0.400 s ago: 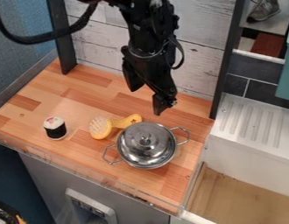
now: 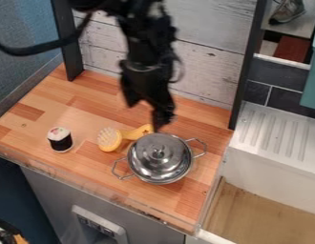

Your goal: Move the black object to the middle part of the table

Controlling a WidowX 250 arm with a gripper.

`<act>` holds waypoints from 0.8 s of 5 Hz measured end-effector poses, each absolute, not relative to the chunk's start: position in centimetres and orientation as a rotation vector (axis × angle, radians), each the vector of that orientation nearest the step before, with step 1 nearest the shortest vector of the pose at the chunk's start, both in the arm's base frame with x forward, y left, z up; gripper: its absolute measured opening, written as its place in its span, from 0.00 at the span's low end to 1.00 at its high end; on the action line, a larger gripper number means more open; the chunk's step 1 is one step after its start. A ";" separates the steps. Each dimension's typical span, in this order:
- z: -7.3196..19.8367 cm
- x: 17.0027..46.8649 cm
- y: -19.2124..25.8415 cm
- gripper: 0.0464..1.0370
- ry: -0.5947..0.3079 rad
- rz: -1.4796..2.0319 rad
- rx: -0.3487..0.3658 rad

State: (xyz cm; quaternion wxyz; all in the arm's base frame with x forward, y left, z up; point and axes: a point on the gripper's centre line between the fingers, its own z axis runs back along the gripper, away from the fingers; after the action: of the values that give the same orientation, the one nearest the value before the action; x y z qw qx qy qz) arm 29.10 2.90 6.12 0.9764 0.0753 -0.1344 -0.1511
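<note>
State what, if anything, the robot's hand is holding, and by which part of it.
Nothing is held: the hand is open, with nothing between its fingers, and the black-sided sushi toy stands apart from it.

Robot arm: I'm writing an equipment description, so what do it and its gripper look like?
The arm is black, made of chunky, angular segments. A thick black cable curves off it, and a thinner dark cable loops beside its lower part. The gripper is black too, with two tapering fingers. I can make out no markings.
</note>
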 end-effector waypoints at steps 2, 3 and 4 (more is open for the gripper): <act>7.2 27.0 10.1 0.96 -0.303 -0.074 0.177; 7.2 26.1 12.7 0.96 -0.310 -0.004 0.184; 5.3 25.2 14.8 0.96 -0.260 0.032 0.190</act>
State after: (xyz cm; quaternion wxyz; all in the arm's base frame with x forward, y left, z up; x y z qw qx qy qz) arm 25.22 14.83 5.30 0.9869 0.0946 -0.1294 0.0159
